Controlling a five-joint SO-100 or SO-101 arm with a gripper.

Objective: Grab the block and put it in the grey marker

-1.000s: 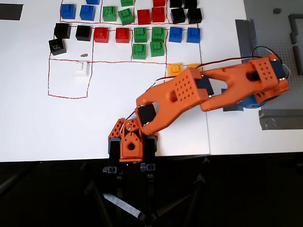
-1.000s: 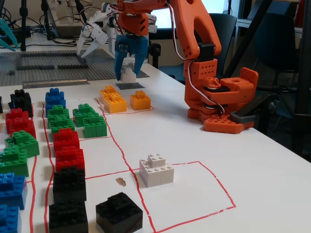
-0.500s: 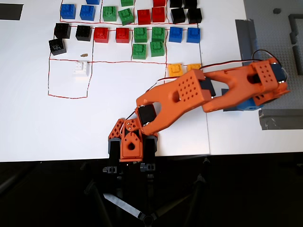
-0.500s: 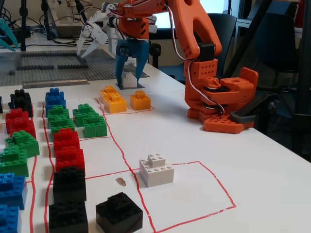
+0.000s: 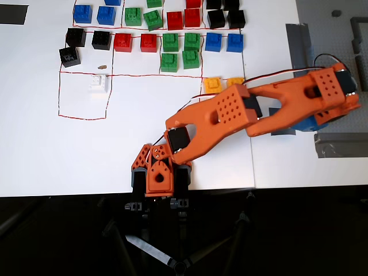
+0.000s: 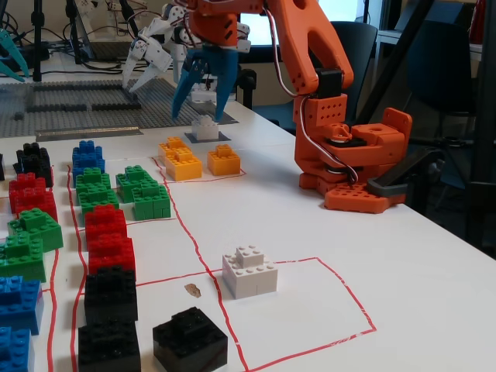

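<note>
White block (image 6: 205, 128) sits on the grey marker (image 6: 203, 138) at the far end of the bench (image 6: 403, 263) in the fixed view, just beyond the yellow bricks (image 6: 192, 160). Directly above it hangs the gripper (image 6: 203, 93), jaws spread, blue fingers (image 6: 184, 89) pointing down and clear of the block. Another white brick (image 6: 249, 272) rests inside the red-lined box (image 6: 310, 310) up front.

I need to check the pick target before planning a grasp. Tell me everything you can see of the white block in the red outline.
The white block is a small square toy brick of glossy plastic with a raised studded square on top. It sits upright and flat on the white table, alone inside a red-lined box. Nothing touches it; the gripper is far away. A small brown speck lies beside it.
</note>
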